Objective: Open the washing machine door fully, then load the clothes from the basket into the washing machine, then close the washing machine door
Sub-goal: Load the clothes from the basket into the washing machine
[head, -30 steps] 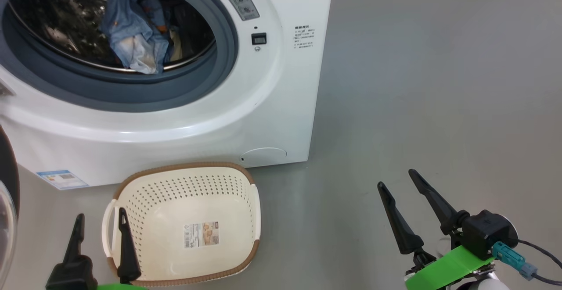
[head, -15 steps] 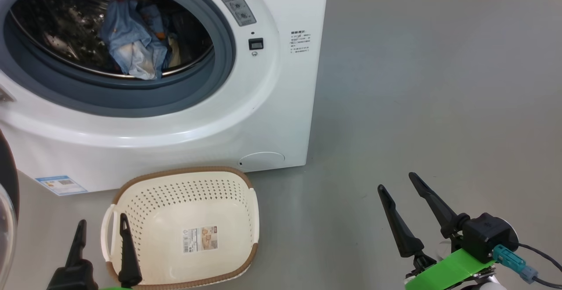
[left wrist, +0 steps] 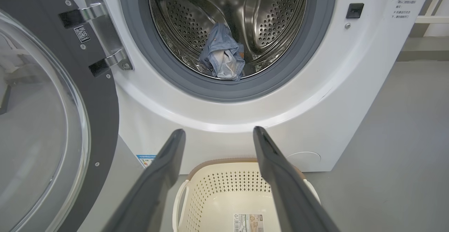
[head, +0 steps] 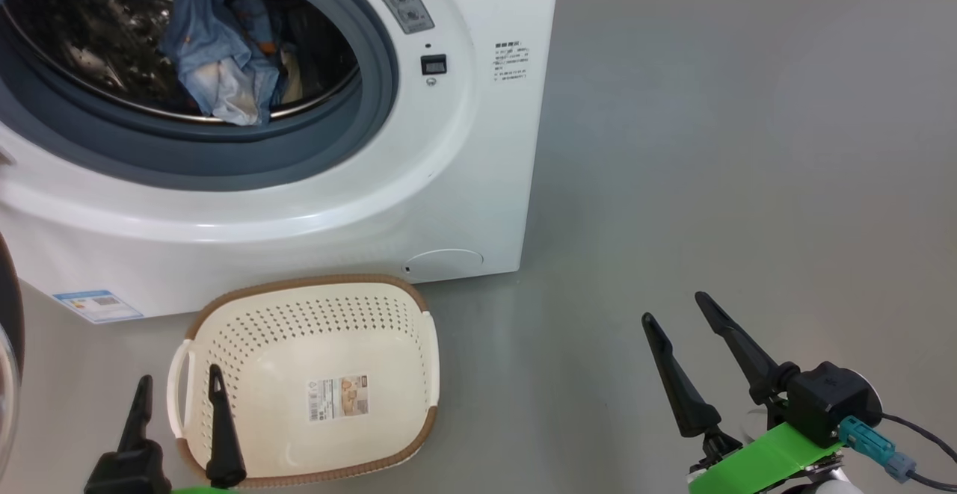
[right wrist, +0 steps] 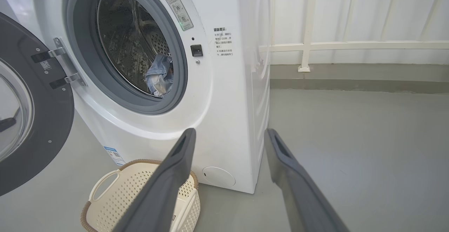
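Below the head camera, the basket (head: 299,282) sits on the grey floor (head: 710,143) just in front of the washing machine (head: 463,180), a paper label (head: 338,397) on its bare bottom. The left gripper (head: 179,373) hangs at the basket's left side, with the white handle showing between its fingers. The right gripper (head: 674,306) hovers over open floor well to the right. Both claws are released, fingers spread, grasping nothing. The clothes (head: 217,68) lie inside the drum, slumped against its front lip.

The left wrist view shows much more of what the head view catches as a sliver at its left edge: the washing machine door (left wrist: 103,119), swung wide to the left on a metal hinge (left wrist: 101,32) with 2 arms. It also looks deep into the drum (left wrist: 273,11). The right wrist view takes in the machine's side panel and a white railing (right wrist: 308,46) along the wall behind.

A blue energy sticker (head: 93,304) and a round cap (head: 445,264) mark the cabinet's lower front, and a black latch socket (head: 434,65) sits right of the opening. In each wrist view that gripper's own dark fingers cross in front of the basket.

The door is a dark rim around a bulging clear glass bowl (left wrist: 35,119). The drum is perforated steel with raised paddles, ringed by a smooth grey rubber seal (head: 359,128). The basket is a rounded rectangle of cream plastic, punched with rows of small holes, under a brown woven-look rim. The clothes are crumpled light-blue fabric with a pale patch.
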`<state>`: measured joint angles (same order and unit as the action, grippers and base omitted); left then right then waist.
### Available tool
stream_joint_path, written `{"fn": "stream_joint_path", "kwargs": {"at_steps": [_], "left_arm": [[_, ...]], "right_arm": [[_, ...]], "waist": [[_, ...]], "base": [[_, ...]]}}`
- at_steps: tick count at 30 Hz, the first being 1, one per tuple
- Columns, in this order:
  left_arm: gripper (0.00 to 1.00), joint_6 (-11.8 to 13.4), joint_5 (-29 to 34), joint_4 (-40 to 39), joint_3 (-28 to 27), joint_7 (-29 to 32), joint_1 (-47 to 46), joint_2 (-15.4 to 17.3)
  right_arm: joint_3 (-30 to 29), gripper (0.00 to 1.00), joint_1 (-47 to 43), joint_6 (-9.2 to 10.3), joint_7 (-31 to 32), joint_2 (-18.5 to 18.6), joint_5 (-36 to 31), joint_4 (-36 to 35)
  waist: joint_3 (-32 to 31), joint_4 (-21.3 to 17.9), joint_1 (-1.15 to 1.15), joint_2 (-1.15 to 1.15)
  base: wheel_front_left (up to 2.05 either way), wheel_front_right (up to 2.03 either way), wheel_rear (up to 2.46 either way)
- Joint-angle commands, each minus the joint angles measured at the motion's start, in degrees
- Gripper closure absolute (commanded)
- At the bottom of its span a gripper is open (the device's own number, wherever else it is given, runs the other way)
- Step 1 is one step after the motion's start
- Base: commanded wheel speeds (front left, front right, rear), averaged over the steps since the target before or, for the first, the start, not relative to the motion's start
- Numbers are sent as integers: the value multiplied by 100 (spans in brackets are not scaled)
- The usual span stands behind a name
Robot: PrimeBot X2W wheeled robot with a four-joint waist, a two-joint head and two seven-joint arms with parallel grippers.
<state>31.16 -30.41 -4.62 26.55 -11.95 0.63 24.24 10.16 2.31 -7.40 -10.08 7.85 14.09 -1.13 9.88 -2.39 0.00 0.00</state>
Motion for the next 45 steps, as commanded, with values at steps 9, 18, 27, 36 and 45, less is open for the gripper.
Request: {"fn": "stream_joint_path", "kwargs": {"at_steps": [9, 18, 27, 36, 45], "left_arm": [[0, -81, -57, 85, -166, 143, -586, 102], [0, -425, -190, 451, -183, 351, -1254, 155], [0, -1019, -337, 1106, -234, 851, -2703, 325], [0, -1352, -371, 1785, -444, 1417, -4030, 778], [0, -1716, -567, 2273, -663, 2312, -5125, 1399]], "right_arm": [[163, 0, 229, -9, -52, 5, -20, -174], [234, 0, 454, -9, -126, 5, 2, -197], [364, 0, 941, -9, -290, -21, 79, -145], [499, 0, 1375, -9, -455, -158, 213, 72], [593, 0, 1688, -9, -489, -354, 395, 147]], "waist": [[319, -24, 0, 0], [781, -91, 0, 0], [1607, -358, 0, 0], [2231, -815, 0, 0], [2648, -1292, 0, 0]], "base": [[0, 0, 0], [0, 0, 0], [0, 0, 0], [0, 0, 0], [0, 0, 0]]}}
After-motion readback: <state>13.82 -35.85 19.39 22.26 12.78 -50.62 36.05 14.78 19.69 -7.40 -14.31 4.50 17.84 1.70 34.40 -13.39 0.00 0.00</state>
